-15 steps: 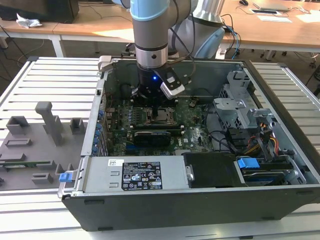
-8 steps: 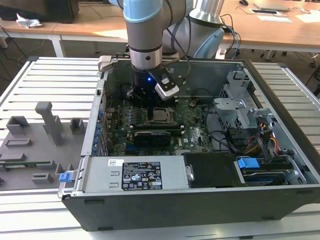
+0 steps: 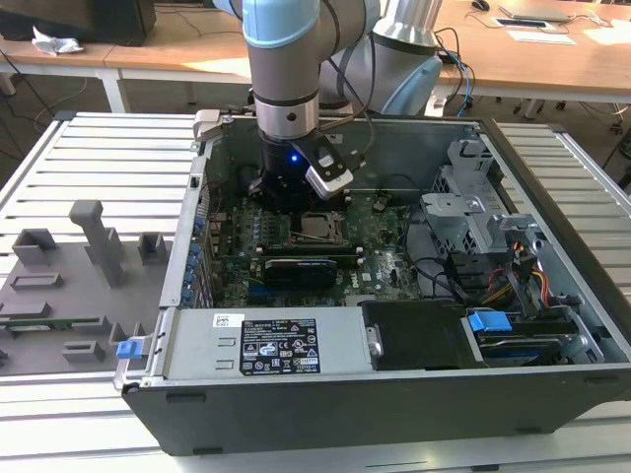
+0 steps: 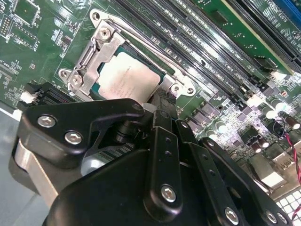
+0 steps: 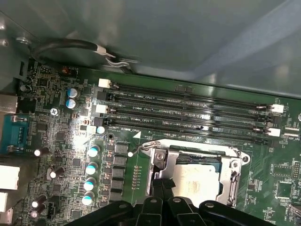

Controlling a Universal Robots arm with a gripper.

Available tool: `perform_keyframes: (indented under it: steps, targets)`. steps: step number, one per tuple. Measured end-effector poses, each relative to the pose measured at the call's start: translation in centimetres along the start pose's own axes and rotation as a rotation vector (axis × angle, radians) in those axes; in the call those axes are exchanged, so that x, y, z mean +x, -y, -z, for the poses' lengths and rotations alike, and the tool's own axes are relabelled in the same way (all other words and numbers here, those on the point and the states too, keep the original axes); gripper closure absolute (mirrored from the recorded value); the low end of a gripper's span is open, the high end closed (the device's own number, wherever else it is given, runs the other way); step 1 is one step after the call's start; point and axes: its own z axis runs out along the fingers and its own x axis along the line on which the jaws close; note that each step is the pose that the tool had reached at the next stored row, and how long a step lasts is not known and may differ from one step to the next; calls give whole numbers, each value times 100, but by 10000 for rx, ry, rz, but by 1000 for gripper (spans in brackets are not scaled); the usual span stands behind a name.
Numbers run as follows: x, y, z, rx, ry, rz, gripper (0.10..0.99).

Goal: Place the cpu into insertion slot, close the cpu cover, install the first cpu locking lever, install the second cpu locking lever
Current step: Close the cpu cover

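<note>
Hovering low inside the open grey metal computer case [image 3: 414,148], the black two-fingered hand [image 3: 289,202] sat at the end of the silver-and-blue arm, just beside the socket area. The case rested on the slatted grey metal desk [image 3: 99,158], with grey moulded fixture blocks [image 3: 99,241] at the exterior view's left. The small flat square cpu [image 4: 129,80], silver-grey face up, lay seated in the square black insertion slot [image 5: 200,160] on the green circuit board [image 5: 61,136]. The thin silver-grey metal cpu cover [image 4: 106,44] was down, and its frame lay around the chip, which showed through the square cut-out. In the first wrist view a thin metal wire lever [image 5: 193,142] ran along the cover edge nearest the long black memory slots [image 5: 188,110]; whether it was latched could not be told. In both wrist views the hand's fingers [image 5: 158,187] appeared pressed together with no gap between them and nothing visibly pinched. Their tips stood at the cover's edge on the side facing the blue-topped capacitors. Contact with the cover could not be confirmed. A row of small blue-topped cylindrical capacitors [image 5: 91,167] stood on the board beside the socket.
</note>
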Motion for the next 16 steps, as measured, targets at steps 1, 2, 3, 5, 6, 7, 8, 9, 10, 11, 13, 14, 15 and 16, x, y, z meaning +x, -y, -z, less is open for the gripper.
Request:
perform_keyframes:
  steps: [1, 2, 3, 5, 6, 7, 8, 9, 10, 11, 13, 14, 15, 16]
  targets:
    - [-1, 0, 3, -2, 1, 1, 980]
    - [-2, -1, 14, -5, 5, 0, 980]
    - [-3, 0, 31, -1, 2, 0, 980]
    - [-8, 2, 86, -33, 4, 5, 980]
    - [-10, 2, 86, -96, 12, 3, 980]
    - [-15, 5, 86, -114, 15, 0, 980]
    - [-25, 12, 85, -121, 16, 0, 980]
    - [-44, 29, 83, -122, 11, 0, 980]
    - [-66, 51, 81, -123, 1, -1, 980]
    - [-82, 69, 79, -125, -6, -1, 980]
    - [-101, 102, 76, -129, -10, 0, 980]
    - [-100, 109, 75, -142, -8, -1, 980]
    - [-98, 118, 69, -195, -3, -7, 980]
    - [-96, 130, 58, -265, 7, -13, 980]
